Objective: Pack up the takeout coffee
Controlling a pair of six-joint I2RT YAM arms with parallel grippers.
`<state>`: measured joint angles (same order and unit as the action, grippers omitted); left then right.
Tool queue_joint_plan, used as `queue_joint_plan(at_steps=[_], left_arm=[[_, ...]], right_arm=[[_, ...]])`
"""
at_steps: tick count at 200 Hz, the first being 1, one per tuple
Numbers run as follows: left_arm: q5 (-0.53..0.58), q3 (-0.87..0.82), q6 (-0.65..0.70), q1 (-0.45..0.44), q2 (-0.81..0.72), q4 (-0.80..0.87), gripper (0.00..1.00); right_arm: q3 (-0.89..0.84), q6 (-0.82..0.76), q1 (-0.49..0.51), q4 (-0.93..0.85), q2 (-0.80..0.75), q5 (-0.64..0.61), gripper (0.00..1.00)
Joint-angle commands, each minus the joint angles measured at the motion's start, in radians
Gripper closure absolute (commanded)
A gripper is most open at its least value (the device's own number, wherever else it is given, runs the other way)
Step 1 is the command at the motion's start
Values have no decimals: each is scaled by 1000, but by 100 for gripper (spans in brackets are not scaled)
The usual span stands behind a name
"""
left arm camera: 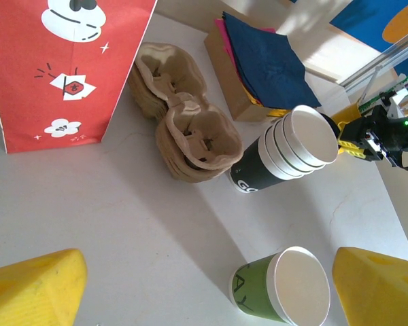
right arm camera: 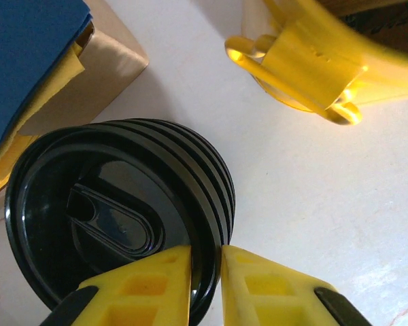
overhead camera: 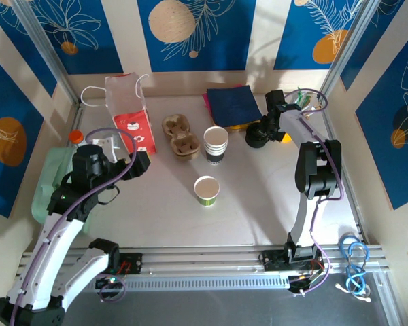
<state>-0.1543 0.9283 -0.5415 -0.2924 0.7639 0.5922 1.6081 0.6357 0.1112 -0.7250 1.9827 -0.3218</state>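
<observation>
The right gripper (right arm camera: 205, 275) pinches the thin rim of the glossy black lids (right arm camera: 115, 217) (a round, nested stack); the left gripper (left arm camera: 207, 292) holds its blunt yellow fingers wide.

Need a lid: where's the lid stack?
Top external view, far right: lid stack beside the blue napkins, its rim between the jaws of the right gripper.

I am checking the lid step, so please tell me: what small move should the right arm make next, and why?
Probably a short, straight lift of the right gripper. Its fingers pinch the rim of the black lids, which lie in a stack, so lifting should separate the top one. The green cup stands open, without a lid.
</observation>
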Motion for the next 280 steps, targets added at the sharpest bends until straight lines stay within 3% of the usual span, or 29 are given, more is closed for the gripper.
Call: queue_joint_plan(at_steps=[1,171,230,280], left_arm=[[15,23,11,-8,-21,21,7],[-12,24,17,-7,-23,20,6],[-136,44,9,-9,38,-35,7],[-308,70,-37,-39,133,-141,8]], right_arm=[[21,-7,13,-13,-2,23,82],[-62,-27,16,-28,-185,46,82],[-93,-45,52,-82,-316,29,83],[-126,-77,170,-114,-471,-8,82]])
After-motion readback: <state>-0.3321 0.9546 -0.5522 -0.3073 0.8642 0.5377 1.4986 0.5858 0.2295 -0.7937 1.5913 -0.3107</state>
